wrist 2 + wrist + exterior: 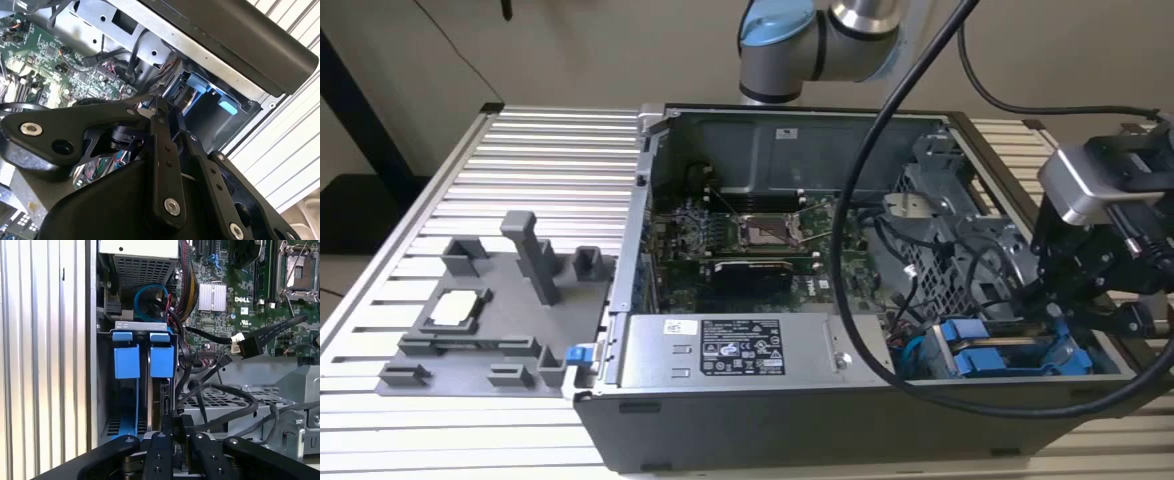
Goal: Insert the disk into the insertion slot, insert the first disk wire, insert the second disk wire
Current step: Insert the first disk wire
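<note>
1. I found the black two-finger gripper (175, 424) low over the open computer case's corner; its fingers were closed, apparently pinching the edge of the grey-silver rectangular disk in its bright blue plastic frame (162, 367).
2. The disk stood on edge within the grey insertion slot with bright blue rails (130, 405); I could not tell its depth.
3. I judged jamming the main hazard; a tilted disk could bind on the rails.
4. The loose black cable with a flat connector (244, 346) lay near; it could snag the gripper.
</note>
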`<state>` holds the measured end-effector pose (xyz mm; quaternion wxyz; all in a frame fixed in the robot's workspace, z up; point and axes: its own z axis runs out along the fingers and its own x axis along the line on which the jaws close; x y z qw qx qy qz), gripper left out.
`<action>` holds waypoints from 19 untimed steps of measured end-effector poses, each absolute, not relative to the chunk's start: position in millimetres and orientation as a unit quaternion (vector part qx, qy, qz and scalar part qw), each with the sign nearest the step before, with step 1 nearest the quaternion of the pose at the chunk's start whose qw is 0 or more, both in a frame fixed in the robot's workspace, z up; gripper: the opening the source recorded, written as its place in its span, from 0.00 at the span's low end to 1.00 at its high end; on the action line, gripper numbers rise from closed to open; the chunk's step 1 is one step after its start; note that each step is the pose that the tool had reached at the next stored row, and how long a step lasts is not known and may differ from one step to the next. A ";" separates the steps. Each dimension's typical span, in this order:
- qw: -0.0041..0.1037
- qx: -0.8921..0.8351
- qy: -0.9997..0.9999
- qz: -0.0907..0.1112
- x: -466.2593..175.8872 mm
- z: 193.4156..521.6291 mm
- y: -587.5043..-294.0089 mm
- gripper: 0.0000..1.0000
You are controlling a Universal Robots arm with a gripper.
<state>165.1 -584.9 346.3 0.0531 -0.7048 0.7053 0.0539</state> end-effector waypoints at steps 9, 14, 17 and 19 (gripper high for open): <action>0.053 -0.697 0.713 0.054 166.8 340.1 -590.0 0.20; 0.055 -0.695 0.715 0.056 169.1 337.5 -590.7 0.20; 0.056 -0.695 0.715 0.058 169.2 337.2 -589.8 0.20; 0.056 -0.695 0.715 0.058 169.4 337.2 -589.6 0.20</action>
